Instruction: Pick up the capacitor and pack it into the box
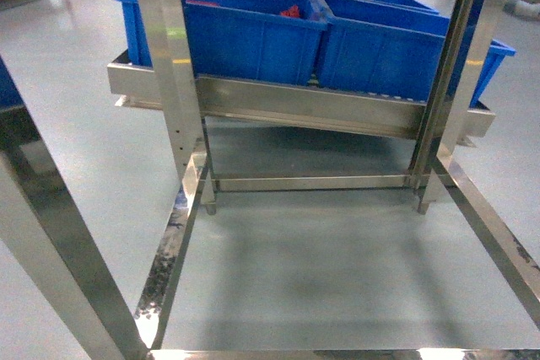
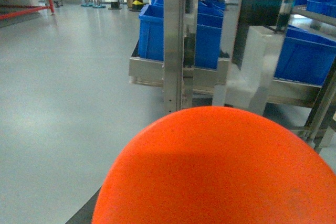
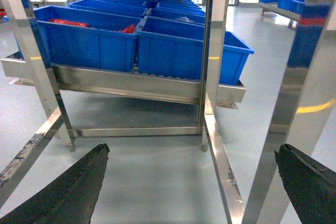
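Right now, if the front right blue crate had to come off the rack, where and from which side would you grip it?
Its out-turned top rim on the front wall, from above, I'd judge. The front right blue crate is open-topped, so a finger fits inside the wall; the steel rail hides its base and an upright crosses its right end.

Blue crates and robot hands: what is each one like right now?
Blue crates: lidless, on the steel rack; some hold red things.
Right hand: open, empty.
Left hand: closed on an orange ball, which blocks much of that camera's view.
Pink box: not in view.
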`<state>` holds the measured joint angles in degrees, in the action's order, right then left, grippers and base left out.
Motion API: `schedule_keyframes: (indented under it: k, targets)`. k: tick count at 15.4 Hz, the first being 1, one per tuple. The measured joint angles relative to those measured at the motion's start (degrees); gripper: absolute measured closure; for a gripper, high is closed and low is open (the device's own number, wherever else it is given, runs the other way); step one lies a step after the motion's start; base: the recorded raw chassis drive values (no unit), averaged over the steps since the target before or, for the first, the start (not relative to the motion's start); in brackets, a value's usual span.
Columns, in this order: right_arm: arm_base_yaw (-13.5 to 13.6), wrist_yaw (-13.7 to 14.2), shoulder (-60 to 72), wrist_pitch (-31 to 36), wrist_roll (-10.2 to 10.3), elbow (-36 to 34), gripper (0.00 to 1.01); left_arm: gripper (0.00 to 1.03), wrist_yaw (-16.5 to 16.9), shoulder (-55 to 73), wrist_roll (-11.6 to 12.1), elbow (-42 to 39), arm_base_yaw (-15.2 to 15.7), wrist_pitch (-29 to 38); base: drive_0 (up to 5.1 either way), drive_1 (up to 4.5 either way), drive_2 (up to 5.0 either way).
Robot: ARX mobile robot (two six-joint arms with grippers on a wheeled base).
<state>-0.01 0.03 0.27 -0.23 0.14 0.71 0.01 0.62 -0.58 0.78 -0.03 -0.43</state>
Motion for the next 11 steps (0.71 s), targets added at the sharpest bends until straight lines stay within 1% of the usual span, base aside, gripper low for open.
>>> schedule_keyframes:
  k: [11]
  targets:
    - [0.0,-0.1,0.0,0.2,0.0,0.0,0.03,0.60,-0.1,0.0,0.0,0.0,0.0,0.1,-4.9,2.54,2.5]
